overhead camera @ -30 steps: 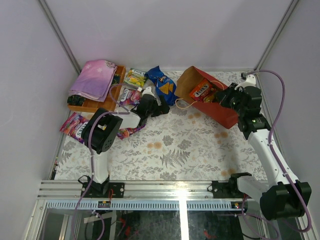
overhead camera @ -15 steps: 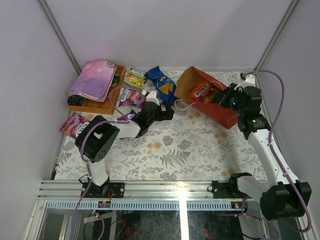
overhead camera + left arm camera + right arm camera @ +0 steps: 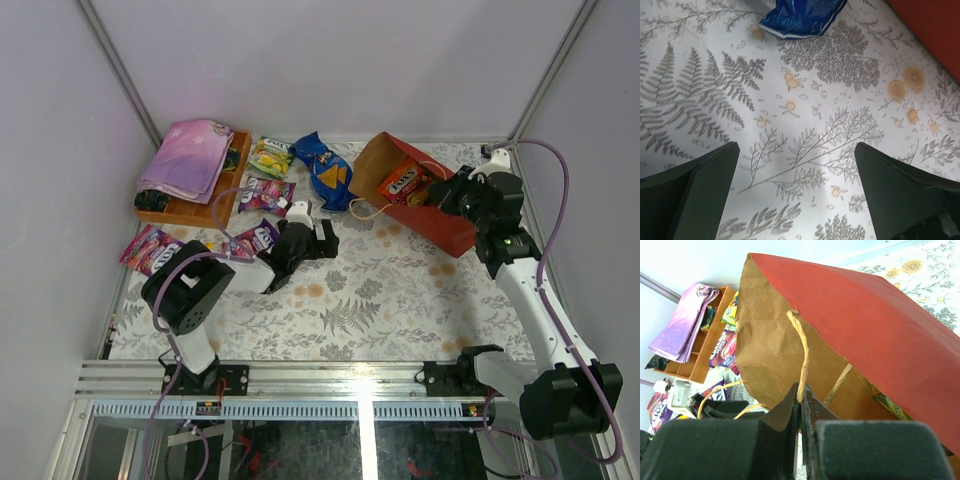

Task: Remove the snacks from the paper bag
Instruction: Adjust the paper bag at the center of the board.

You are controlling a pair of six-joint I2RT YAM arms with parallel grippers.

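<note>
The red paper bag [image 3: 440, 222] lies on its side at the back right, its brown inside facing left, with an orange packet [image 3: 404, 184] inside. My right gripper [image 3: 452, 196] is shut on the bag's twisted paper handle [image 3: 803, 357] and holds the mouth up. The dark-blue chip bag [image 3: 325, 168] lies on the table left of the bag; its edge shows in the left wrist view [image 3: 800, 17]. Purple and green-yellow packets [image 3: 268, 192] lie near it. My left gripper [image 3: 330, 238] is open and empty, low over the table below the chip bag.
A wooden tray [image 3: 200, 210] with a folded pink-purple cloth [image 3: 186, 158] stands at the back left. More packets [image 3: 150, 250] lie at the left edge. The floral tablecloth [image 3: 380, 300] covers the table. Grey walls enclose the back and sides.
My left arm has drawn back and down from the packets near the tray, leaving a purple packet on the table. The right gripper and bag have stayed still.
</note>
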